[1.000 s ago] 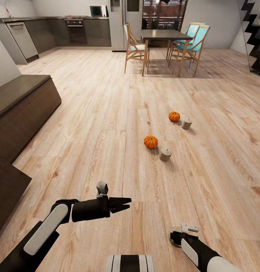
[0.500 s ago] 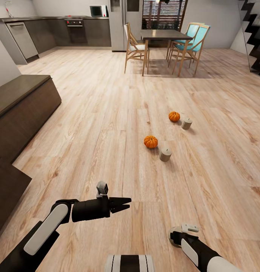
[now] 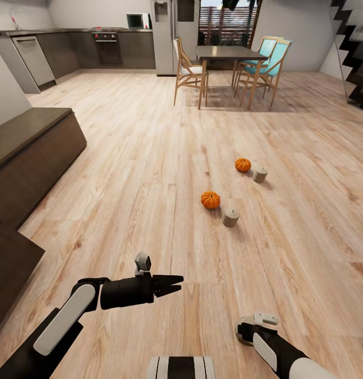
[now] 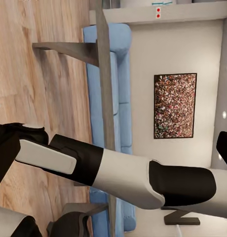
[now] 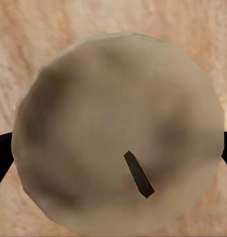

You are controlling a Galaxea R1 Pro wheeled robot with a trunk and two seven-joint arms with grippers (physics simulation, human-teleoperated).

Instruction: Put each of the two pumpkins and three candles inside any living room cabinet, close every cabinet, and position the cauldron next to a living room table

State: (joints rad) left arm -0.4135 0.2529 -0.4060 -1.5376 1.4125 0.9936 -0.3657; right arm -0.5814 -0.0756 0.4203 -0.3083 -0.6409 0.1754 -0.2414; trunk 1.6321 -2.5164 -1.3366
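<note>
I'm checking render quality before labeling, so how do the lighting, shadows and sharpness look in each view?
Head view: even, soft light, small faint shadows beside each pumpkin and candle, wide-angle bending at the edges. Right wrist view: a candle top very close, blurry and blotchy, wick still readable. Left wrist view: sharp, evenly lit, picture turned sideways, with a sofa and a wall picture.

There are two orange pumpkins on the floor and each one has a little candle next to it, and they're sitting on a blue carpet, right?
Not quite. The two pumpkins and their candles sit on a bare light wooden floor, not a blue carpet. The head view shows this.
</note>
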